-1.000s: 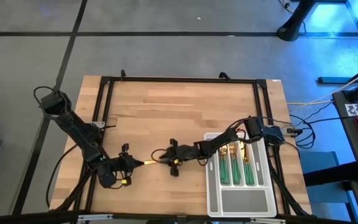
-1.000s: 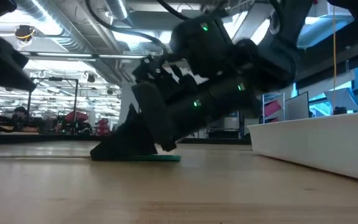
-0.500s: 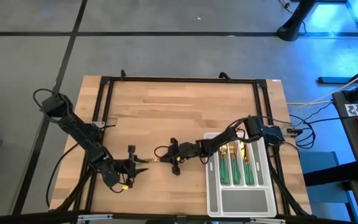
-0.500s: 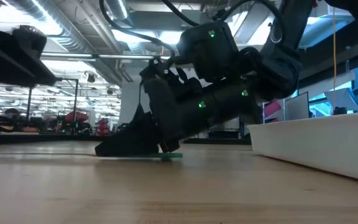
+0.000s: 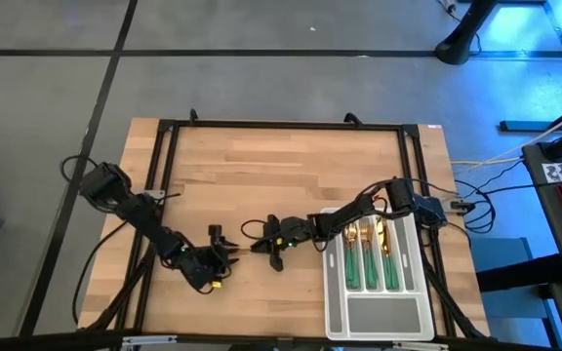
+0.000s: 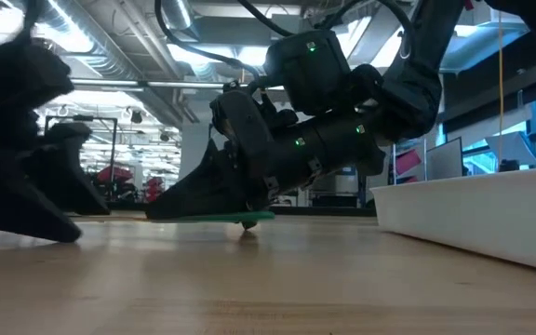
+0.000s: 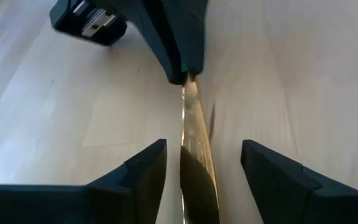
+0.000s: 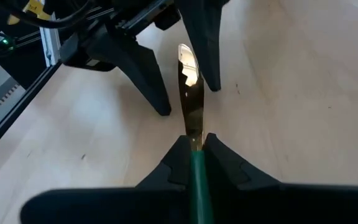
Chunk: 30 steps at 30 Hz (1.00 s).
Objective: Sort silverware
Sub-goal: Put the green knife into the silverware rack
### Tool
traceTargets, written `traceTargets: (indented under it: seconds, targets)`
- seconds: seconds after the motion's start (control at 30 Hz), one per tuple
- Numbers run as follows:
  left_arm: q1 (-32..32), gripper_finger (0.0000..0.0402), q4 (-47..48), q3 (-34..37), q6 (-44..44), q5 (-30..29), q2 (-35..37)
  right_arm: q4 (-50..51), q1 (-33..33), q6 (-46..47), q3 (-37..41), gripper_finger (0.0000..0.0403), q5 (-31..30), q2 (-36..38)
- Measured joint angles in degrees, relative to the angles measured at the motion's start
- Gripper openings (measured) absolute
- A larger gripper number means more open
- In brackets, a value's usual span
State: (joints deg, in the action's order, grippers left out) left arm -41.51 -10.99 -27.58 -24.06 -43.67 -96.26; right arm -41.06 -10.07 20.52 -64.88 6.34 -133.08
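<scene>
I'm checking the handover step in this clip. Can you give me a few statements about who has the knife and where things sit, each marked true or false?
1. The right gripper is shut on the knife's green handle. True.
2. The left gripper clamps the blade. False: its fingers stand open on either side.
3. The tray holds no cutlery. False: green-handled pieces lie in its compartments.
4. The tray sits on the right arm's side. True.

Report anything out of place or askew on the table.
Nothing stands out. One knife is mid-table, outside the tray, but the right tool is shut on its green handle while the left tool is open around the gold blade. Other silverware lies straight in its slots.
</scene>
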Motion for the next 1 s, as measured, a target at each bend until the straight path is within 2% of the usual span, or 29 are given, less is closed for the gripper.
traceTargets:
  seconds: [0.17, 0.37, 0.43, 0.63, 0.83, 0.9, 1.0]
  targets:
    - [1.51, 0.0158, -0.35, -0.17, -3.29, 2.15, -1.80, -0.09, 0.00, 0.08, 0.00, 0.0027, 0.16, 0.00]
    - [1.54, 0.0034, -0.52, -0.19, -4.60, 5.39, -1.84, -1.54, -0.13, -1.54, 0.07, 0.0035, 1.79, -0.11]
    - [1.50, 0.0010, -0.69, -0.21, -5.02, 5.83, -1.89, -2.15, -0.52, -1.65, 0.13, 0.0045, 1.75, -0.15]
    - [1.52, 0.0004, -1.63, -0.01, -4.05, 6.60, -1.91, -0.61, 0.03, -5.80, 0.17, 0.0109, 1.43, 1.83]
    - [1.43, 0.0003, -1.84, 0.07, -4.42, 6.71, -1.91, 19.53, -0.66, -13.66, -0.35, 0.0177, -1.65, 9.85]
    - [1.46, 0.0002, -2.23, 0.14, -4.31, 6.68, -1.91, 27.04, -1.54, -13.97, -1.79, 0.0186, -3.27, 11.37]
    - [1.52, 0.0002, -2.61, 0.23, -4.06, 6.66, -1.94, 32.26, -3.25, -14.73, -3.74, 0.0186, -4.92, 11.39]
